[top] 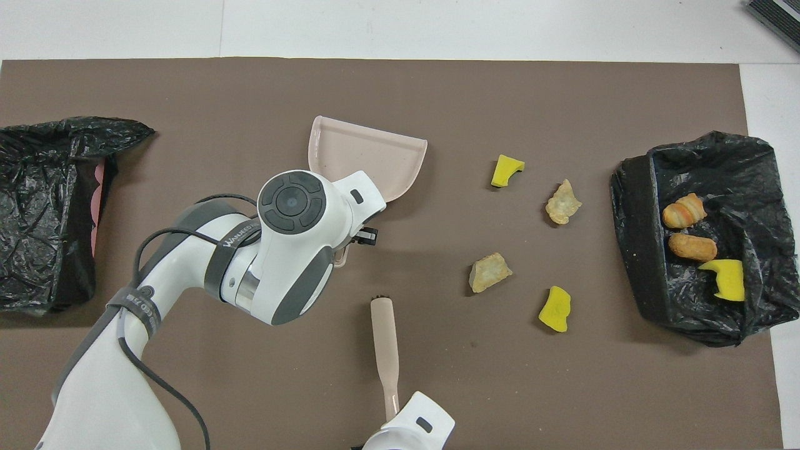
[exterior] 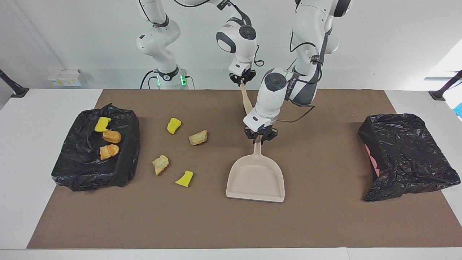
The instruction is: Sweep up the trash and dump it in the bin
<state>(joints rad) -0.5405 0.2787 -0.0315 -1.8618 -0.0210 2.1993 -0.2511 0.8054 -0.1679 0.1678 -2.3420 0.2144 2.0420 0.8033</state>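
Note:
Several pieces of trash lie on the brown mat: yellow sponge bits [exterior: 174,125] [exterior: 184,178] and tan chunks [exterior: 198,138] [exterior: 160,164]. Three more pieces lie in the black-bagged bin [exterior: 130,151] at the right arm's end. My left gripper [exterior: 259,139] is shut on the handle of the beige dustpan [exterior: 255,178] [top: 369,156], whose pan rests on the mat. My right gripper [exterior: 242,81] is shut on the handle of the beige brush [exterior: 247,103] [top: 384,337], which slants down toward the mat beside the dustpan handle.
A second black-bagged bin [exterior: 408,155] [top: 44,206] stands at the left arm's end of the table. The mat [exterior: 325,216] ends short of the white table edges. The left arm's wrist [top: 294,206] covers the dustpan handle from above.

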